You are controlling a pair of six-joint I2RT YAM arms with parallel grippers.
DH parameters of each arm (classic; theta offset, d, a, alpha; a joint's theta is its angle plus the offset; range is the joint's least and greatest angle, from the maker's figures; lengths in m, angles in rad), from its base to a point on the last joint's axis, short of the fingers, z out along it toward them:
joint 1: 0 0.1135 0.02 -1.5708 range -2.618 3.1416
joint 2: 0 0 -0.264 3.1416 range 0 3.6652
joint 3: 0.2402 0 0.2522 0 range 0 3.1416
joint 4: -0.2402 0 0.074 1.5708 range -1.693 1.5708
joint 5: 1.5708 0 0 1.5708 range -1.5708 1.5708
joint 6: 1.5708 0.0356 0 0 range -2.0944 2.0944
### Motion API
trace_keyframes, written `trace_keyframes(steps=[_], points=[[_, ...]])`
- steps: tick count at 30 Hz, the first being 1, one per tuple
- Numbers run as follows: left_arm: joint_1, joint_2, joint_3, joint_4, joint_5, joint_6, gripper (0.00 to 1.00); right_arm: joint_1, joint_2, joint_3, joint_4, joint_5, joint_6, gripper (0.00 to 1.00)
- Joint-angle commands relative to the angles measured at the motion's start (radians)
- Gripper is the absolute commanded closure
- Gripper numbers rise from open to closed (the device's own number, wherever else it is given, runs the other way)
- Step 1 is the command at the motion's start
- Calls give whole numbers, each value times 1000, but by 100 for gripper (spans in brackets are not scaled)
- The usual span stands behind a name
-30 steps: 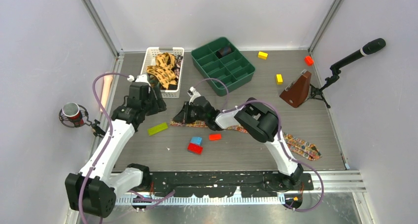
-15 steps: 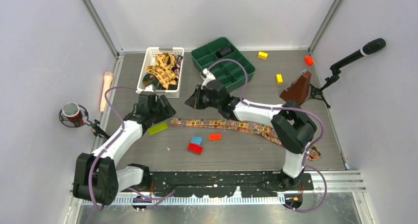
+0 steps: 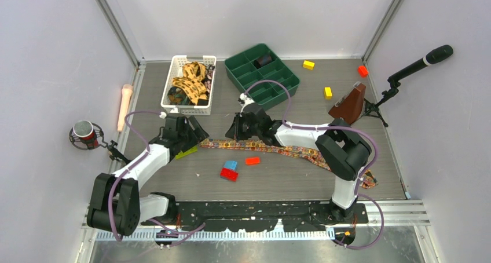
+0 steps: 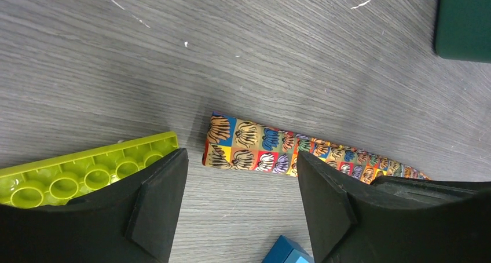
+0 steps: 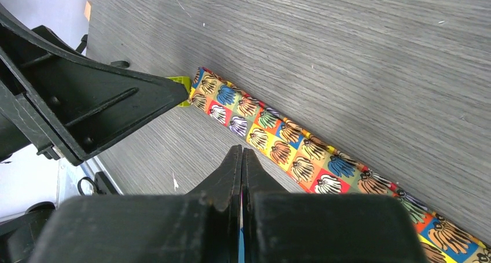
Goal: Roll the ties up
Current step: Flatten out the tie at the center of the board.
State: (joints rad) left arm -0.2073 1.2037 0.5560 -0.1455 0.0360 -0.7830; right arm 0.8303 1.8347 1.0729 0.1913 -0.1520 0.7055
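Left claw: the left claw [image 3: 197, 133] [image 4: 240, 159] is standing released, its fingers spread wide and gripping nothing, and it is hanging low over the narrow end of the tie [image 3: 298, 152] [image 4: 260, 150] [image 5: 289, 153].
Left fingers: one finger [image 4: 156, 199] is covering part of a lime block [image 3: 185, 153] [image 4: 69, 179], and the other is sitting over the tie further along its length.
Right claw: the right claw [image 3: 233, 128] [image 5: 241, 153] is clenched tight with nothing visible between its fingers. It is pointing down just beside the tie's edge, and it is not touching the fabric.
Tie on the worktop: it is lying flat and unrolled on the grey worktop [image 3: 173, 176]. It is running from between the two claws to the right, passing under the right arm, and its wide end is lying near the near right corner.
Pattern: squares of red, blue, yellow and orange are showing along it.
Other ties: more ties [image 3: 190, 83] are lying bunched in the white basket [image 3: 171, 83] at the back left.
Green tray: the green tray [image 3: 289, 80] is standing just right of the basket, with a dark rolled thing [image 3: 265, 59] sitting in one back compartment.
Blocks: a blue block [image 3: 231, 165] and two red blocks [image 3: 252, 160] are lying just on the near side of the tie, between the arms.
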Motion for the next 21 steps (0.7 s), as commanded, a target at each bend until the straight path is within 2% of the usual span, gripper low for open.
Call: trace_keyframes(steps=[1, 10, 18, 21], points=[[5, -24, -1, -39, -7, -38, 28, 4, -14, 4, 18, 10, -20, 100], [5, -7, -28, -97, 70, -84, 24, 4, -5, 9, 1, 22, -27, 100], [12, 53, -6, -115, -26, -37, 22, 4, -2, 18, -22, 32, -46, 100], [23, 87, 7, -108, -107, -13, 22, 4, -8, 18, -31, 38, -52, 100]])
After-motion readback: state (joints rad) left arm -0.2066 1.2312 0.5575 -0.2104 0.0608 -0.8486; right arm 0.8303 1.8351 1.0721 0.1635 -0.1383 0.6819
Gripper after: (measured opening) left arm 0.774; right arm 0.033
